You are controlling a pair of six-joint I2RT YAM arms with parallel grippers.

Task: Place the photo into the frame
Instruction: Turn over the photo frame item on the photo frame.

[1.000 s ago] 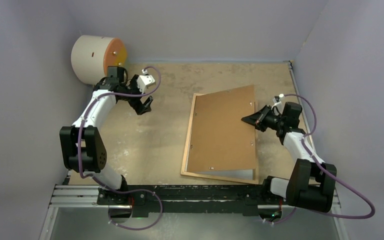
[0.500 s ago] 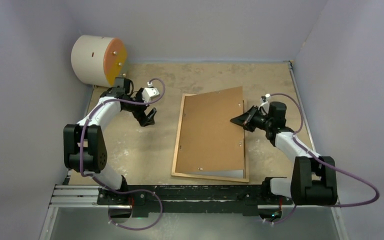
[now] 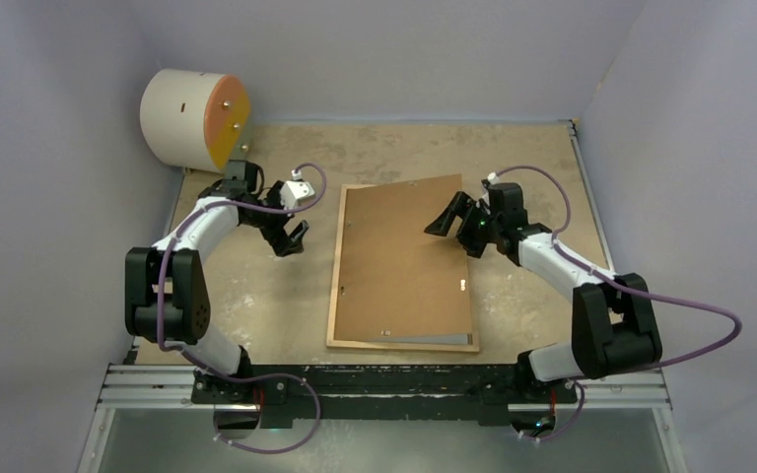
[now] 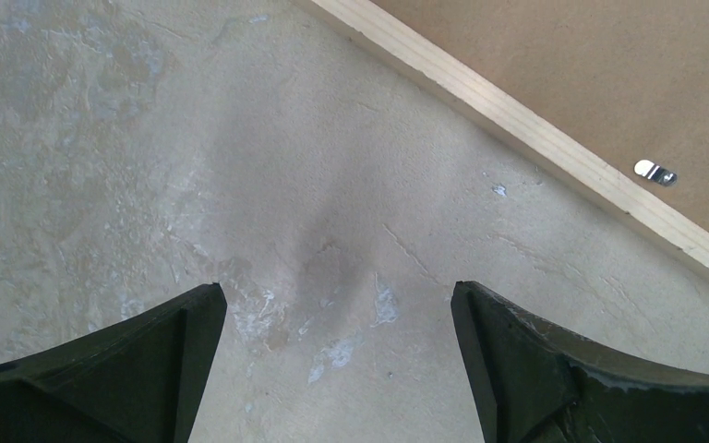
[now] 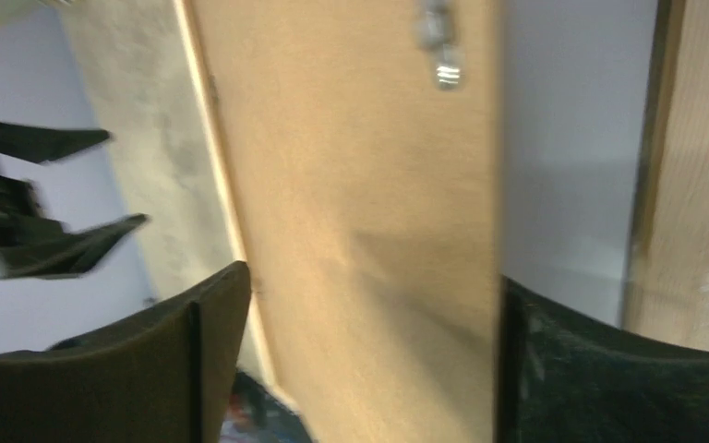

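Evidently the thin light-wood rectangular frame (image 3: 336,266) and the brown fibreboard backing sheet (image 3: 399,261) lying askew on it have slid leftward across the mottled beige table (image 3: 256,305); the right gripper (image 3: 450,219), clamped a second ago, now stands parted above the sheet's far right corner, so the drag looks finished; the photo is hidden, perhaps beneath; the left gripper (image 3: 294,239) hangs spread and empty near the frame's left rail; freer room lies to the right.

Left hand (image 3: 293,236) spread wide; right hand (image 3: 447,219) likewise parted, the two facing inward.
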